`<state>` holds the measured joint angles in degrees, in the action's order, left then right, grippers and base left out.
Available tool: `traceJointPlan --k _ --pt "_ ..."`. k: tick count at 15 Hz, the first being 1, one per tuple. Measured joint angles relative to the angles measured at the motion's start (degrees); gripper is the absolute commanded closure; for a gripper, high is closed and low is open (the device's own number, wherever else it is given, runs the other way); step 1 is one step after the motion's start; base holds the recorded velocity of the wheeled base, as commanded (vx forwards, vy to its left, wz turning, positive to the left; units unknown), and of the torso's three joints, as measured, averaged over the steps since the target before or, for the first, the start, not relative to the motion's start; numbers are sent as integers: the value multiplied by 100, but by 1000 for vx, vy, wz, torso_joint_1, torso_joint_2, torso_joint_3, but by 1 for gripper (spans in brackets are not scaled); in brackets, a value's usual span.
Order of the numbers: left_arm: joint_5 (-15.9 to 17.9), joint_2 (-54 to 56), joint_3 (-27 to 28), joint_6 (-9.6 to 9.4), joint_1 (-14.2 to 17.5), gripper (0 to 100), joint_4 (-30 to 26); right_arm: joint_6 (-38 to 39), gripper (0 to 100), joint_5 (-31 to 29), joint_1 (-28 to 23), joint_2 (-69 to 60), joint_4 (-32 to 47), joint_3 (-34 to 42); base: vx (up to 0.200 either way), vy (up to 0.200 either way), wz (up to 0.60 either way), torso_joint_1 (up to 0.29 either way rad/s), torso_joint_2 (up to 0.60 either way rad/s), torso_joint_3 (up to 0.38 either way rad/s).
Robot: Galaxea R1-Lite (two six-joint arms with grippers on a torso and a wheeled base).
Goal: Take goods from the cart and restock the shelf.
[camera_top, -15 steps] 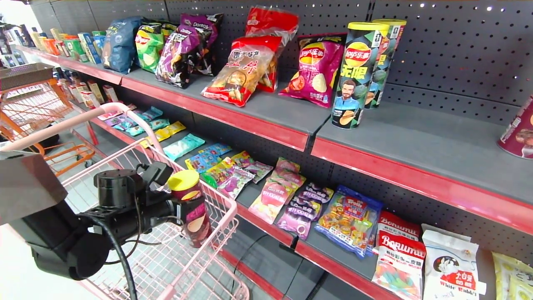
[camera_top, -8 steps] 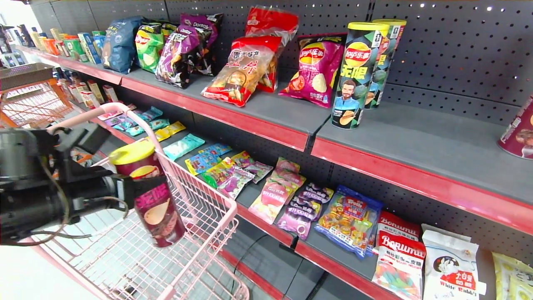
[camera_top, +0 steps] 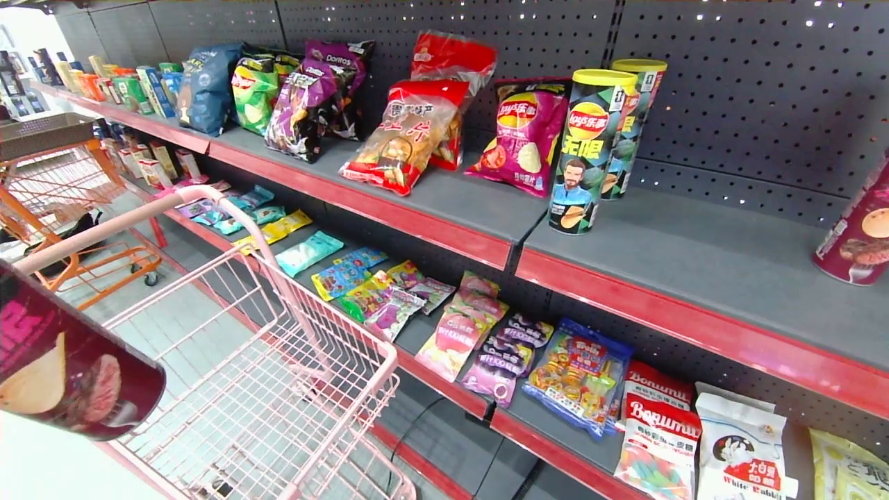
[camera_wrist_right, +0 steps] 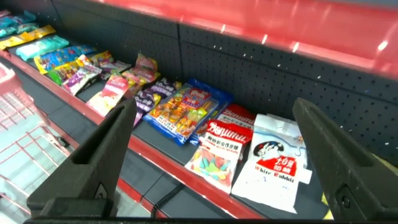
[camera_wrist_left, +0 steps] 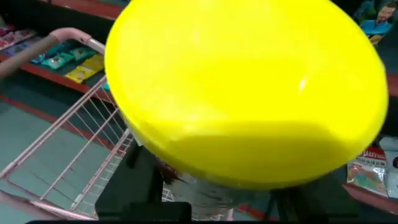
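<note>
A maroon chip can [camera_top: 62, 375] with a yellow lid [camera_wrist_left: 249, 87] hangs at the far left of the head view, very near the camera and above the pink cart [camera_top: 278, 389]. My left gripper [camera_wrist_left: 211, 202] is shut on it, with dark fingers [camera_wrist_left: 134, 193] showing below the lid. The upper shelf [camera_top: 694, 250] has a bare grey stretch between two green-black cans [camera_top: 587, 153] and another maroon can [camera_top: 858, 236] at the right edge. My right gripper [camera_wrist_right: 217, 168] is open with nothing in it, facing the lower shelf's candy bags [camera_wrist_right: 186, 112].
Chip bags [camera_top: 410, 132] line the upper shelf to the left of the cans. Flat candy packs [camera_top: 479, 333] cover the lower shelf [camera_top: 444, 423]. An orange cart [camera_top: 62, 187] stands at the far left behind the pink one.
The left arm has carried the can left and closer to the head camera, so just its lower part shows now. The head view has shifted slightly upward.
</note>
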<state>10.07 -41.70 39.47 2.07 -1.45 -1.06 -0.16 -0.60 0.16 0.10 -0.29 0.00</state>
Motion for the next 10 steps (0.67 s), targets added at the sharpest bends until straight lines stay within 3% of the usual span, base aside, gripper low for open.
traceJointPlan --k 5,10 --pt "-4 1095 -491 -52 22 100 -24 6 0 -2 -2 0 5 0 0 0 0 226 -584 -353" --pt "-33 1648 -642 -52 22 100 -496 13 0 0 2 0 5 0 0 0 0 185 -444 -257"
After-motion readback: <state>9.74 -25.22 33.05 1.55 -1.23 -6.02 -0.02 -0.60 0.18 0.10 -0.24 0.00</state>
